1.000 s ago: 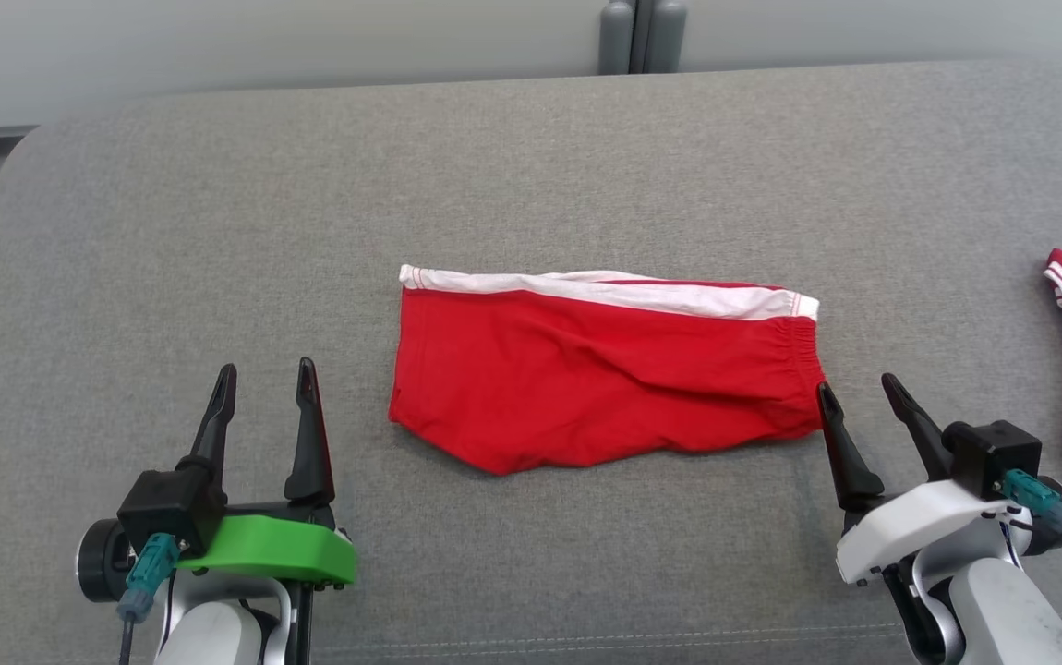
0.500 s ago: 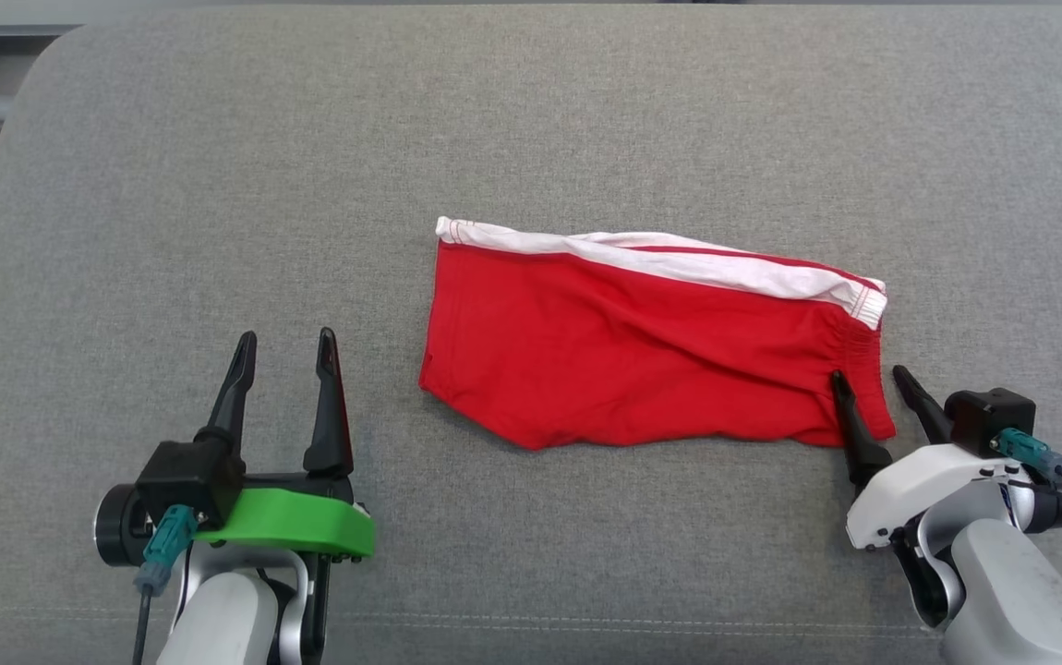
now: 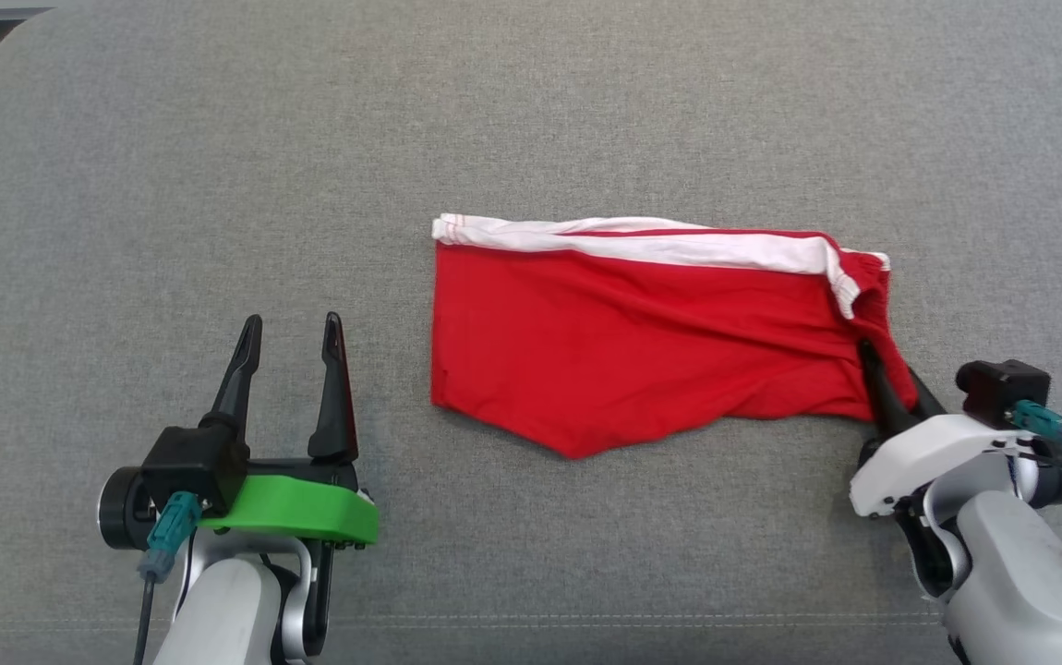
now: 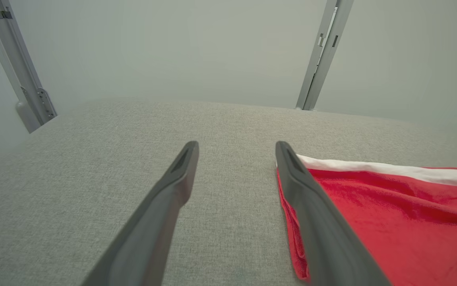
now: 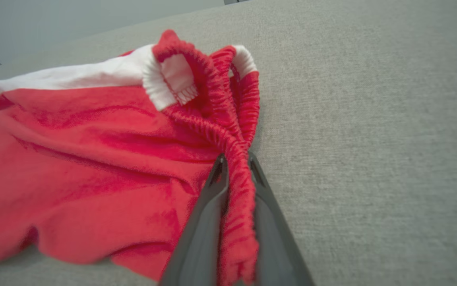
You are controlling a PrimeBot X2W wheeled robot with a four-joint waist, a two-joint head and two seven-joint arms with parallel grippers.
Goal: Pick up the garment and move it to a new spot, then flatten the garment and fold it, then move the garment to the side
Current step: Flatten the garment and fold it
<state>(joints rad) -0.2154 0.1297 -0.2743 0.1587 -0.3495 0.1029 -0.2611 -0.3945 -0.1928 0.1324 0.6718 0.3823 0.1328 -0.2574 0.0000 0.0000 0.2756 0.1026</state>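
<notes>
There was one pair of red fabric shorts (image 3: 642,342) with a single white side band. It lay near the middle of one grey woven surface (image 3: 531,120), with its gathered waistband end toward the robot's right.

There were two hands, each with two long dark fingers. The left hand (image 3: 294,319) hovered apart from the shorts on their left side, its fingers spread wide and holding nothing. The right hand (image 5: 236,159) was pinched nearly closed on the elastic waistband, with a ridge of red cloth squeezed between its fingers.

Two grey metal uprights (image 4: 320,55) stood behind the surface in the left wrist view.

In the head view, bunched cloth partly covered the right hand's fingertips. Both forearms ran off the bottom edge. Each wrist view cut the shorts off at its frame edge.
</notes>
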